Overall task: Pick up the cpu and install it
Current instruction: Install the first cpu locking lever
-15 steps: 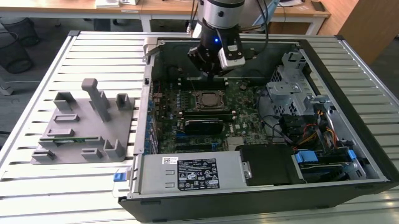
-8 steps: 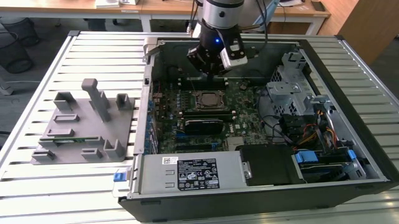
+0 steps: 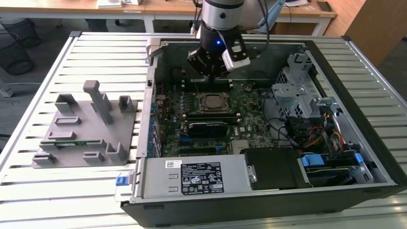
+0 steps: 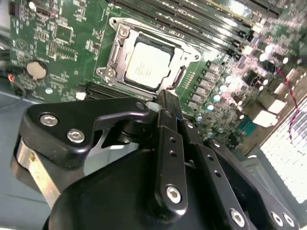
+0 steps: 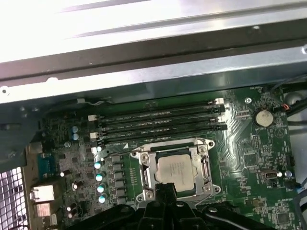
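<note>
The open computer case (image 3: 356,157) lies on a slatted metal table (image 3: 38,157), and every position below is given relative to that case. The arm (image 3: 221,19) reaches down into the case at its far side, over the upper part of the green motherboard (image 3: 251,102).

Outside the case, on the exterior view's left, a grey plastic holder (image 3: 89,136) rests on the table, well apart from the arm. Inside the case, along its near edge, sits the grey power supply (image 3: 190,176); a metal drive cage (image 3: 296,88) stands toward the exterior view's right.

The socket (image 3: 213,102) with its metal frame sits near the middle of the motherboard. Four empty memory slots (image 5: 160,124) run just beside the socket. A round coin battery (image 5: 263,117) lies further along the board.

The cpu (image 4: 146,65) lies flat within the socket frame, its pale metal top facing up; it also shows in the first wrist view (image 5: 176,169).

The gripper (image 4: 165,103) hangs just above the socket edge, holding nothing, its fingers (image 4: 169,134) drawn together. It is apart from the cpu.
</note>
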### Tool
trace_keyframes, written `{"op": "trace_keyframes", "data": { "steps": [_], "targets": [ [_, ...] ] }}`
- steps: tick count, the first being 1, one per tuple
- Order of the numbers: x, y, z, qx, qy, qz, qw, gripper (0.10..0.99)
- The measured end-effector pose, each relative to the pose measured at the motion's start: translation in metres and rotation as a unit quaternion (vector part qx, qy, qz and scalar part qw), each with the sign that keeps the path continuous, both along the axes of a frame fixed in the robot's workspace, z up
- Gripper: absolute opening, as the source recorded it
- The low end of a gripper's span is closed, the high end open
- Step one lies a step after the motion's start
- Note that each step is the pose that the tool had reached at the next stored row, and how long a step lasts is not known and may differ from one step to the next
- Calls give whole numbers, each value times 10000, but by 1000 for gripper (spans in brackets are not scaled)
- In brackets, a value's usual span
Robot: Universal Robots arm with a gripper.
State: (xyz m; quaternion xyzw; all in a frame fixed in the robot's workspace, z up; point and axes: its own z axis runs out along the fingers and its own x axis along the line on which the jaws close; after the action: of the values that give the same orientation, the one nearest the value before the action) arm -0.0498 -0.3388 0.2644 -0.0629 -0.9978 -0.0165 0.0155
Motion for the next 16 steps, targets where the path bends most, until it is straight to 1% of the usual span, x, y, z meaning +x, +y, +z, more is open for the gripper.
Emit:
{"op": "trace_keyframes", "data": {
  "steps": [1,2,3,4,5,6,7,10,13,14,16],
  "targets": [
    [0,0,-2,1,-9,78,10000,106],
    [0,0,-3,-1,-43,131,9999,106],
    [0,0,-6,-1,-96,156,9998,106],
    [-1,0,-8,0,-158,170,9997,106],
    [-4,0,-10,-1,-216,180,9996,106],
    [-8,0,-13,-3,-268,188,9995,106],
    [-14,0,-16,-2,-298,198,9994,106],
    [-20,0,-22,16,-302,311,9991,106],
    [-21,0,-24,26,-300,563,9980,106],
    [-29,0,-26,28,-300,606,9977,106],
    [-95,0,-27,30,-301,615,9976,106]
  ]
}}
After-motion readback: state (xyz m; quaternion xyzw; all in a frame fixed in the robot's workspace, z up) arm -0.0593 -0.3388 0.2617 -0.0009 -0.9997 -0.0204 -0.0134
